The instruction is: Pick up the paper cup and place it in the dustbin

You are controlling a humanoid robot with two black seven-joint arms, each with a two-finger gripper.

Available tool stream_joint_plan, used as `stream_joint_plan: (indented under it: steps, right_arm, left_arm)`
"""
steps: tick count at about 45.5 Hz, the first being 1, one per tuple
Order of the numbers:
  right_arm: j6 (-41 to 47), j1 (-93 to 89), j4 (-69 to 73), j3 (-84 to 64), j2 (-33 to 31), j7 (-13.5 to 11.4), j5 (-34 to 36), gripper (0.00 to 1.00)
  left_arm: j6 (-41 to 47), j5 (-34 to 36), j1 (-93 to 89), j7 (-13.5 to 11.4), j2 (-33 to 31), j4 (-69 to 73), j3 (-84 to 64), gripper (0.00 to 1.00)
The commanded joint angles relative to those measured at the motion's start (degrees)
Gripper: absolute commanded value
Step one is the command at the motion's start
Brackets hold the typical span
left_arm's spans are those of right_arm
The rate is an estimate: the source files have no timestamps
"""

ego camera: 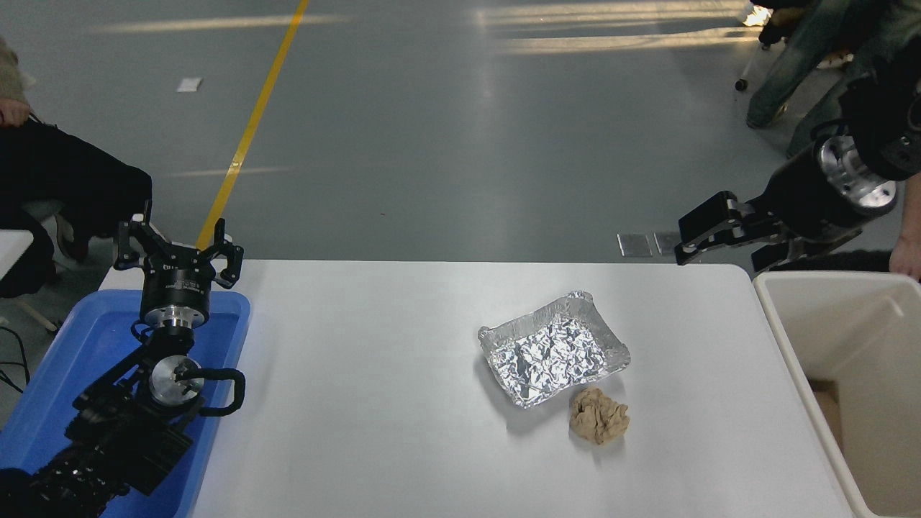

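Observation:
The cream-white dustbin [791, 360] stands at the table's right end, cut off by the picture's edge. The paper cup is out of view; only bare wall and a brown patch show inside the dustbin. My right gripper [719, 248] is open and empty, raised in the air over the table's far right corner, up and left of the dustbin's far rim. My left gripper [176, 252] is open and parked over the blue tray [86, 338] at the lower left.
A crinkled foil tray [552, 350] sits right of the table's middle, with a crumpled tan paper ball [599, 416] just in front of it. A person's hand [905, 255] is at the right edge by the dustbin. Another person sits at the far left.

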Motion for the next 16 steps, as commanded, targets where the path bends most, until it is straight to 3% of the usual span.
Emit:
stream_joint_plan:
  steps: [1,16]
  right_arm:
    - [3.38,3.89,4.16,0.05,2.24,0.03,3.92,1.0]
    - [3.38,3.8,4.51,0.39,1.89,0.12,3.57,1.0]
  left_arm:
    - [0.11,0.0,0.07,-0.02,0.0,0.0,-0.08,0.99]
    - [0.11,0.0,-0.01,-0.11,0.0,0.0,-0.08,0.99]
